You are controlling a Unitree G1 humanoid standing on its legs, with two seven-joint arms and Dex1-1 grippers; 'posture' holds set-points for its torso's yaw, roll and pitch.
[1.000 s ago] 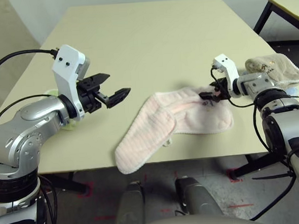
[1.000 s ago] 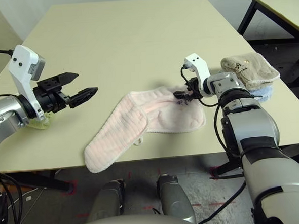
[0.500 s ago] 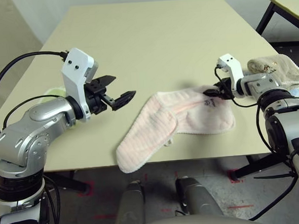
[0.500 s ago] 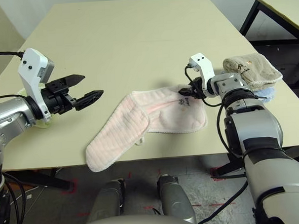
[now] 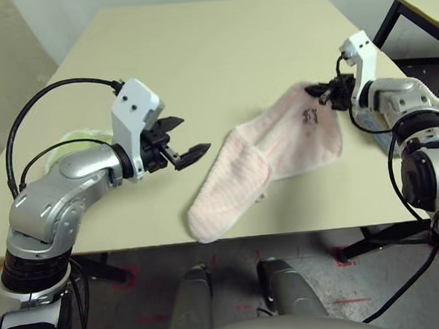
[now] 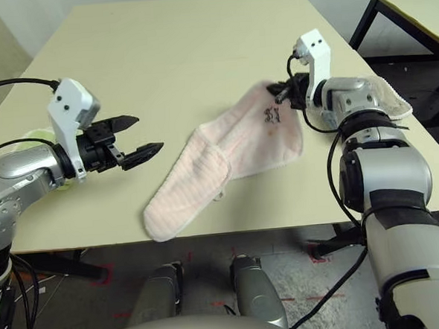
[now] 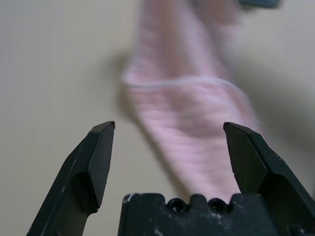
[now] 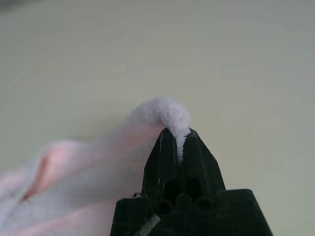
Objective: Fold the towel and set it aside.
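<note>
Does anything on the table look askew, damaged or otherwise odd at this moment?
Nothing looks damaged. The pale pink fluffy terry towel is askew: one corner is pinched and raised by the right tool, while its lower end lies at the front edge of the cream table. The left tool is open beside it.

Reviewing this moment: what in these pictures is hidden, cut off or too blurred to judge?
- Dark mark on the pink towel: too small to read, head views.
- Beige towel: mostly hidden behind the right arm.
- Lime-green towel: largely behind the left arm.
- Towel's far end, left wrist view: blurred.
</note>
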